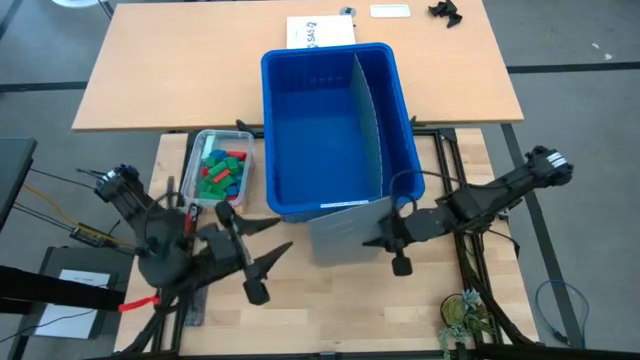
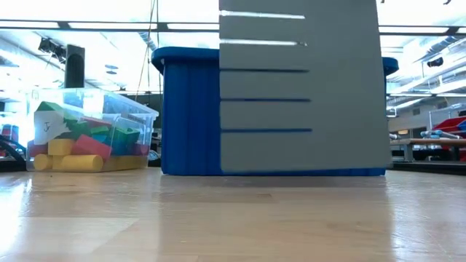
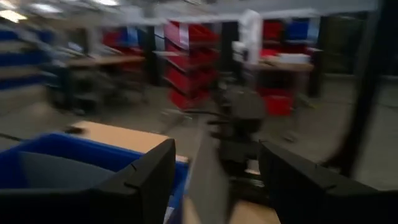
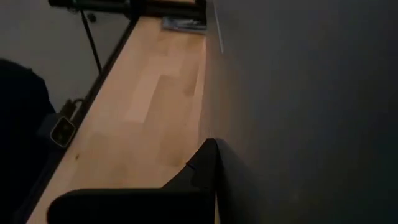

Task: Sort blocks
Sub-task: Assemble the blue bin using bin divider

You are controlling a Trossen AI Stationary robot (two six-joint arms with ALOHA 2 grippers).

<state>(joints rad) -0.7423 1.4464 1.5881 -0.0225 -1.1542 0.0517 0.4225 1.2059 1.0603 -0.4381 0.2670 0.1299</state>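
Overhead view even and bright; soft shadows under my arms. Table-level view backlit: ceiling strip lights blow out white, the blue bin (image 2: 189,116) reads dark against them, the tabletop (image 2: 218,218) shows pale sheen. My left wrist camera heavily motion-smeared; room behind streaked. My right wrist view dim, mostly grey surface, wood lit warmer.

Blocks (image 1: 220,173): small plastic bricks in red, green, blue and yellow, heaped loosely at mixed angles inside a small clear tub. In the low view the pile (image 2: 84,149) shows yellow cylinders and a red brick lowest, green and blue above. The heap lies just beyond the left gripper (image 1: 247,252), apart from its fingers.
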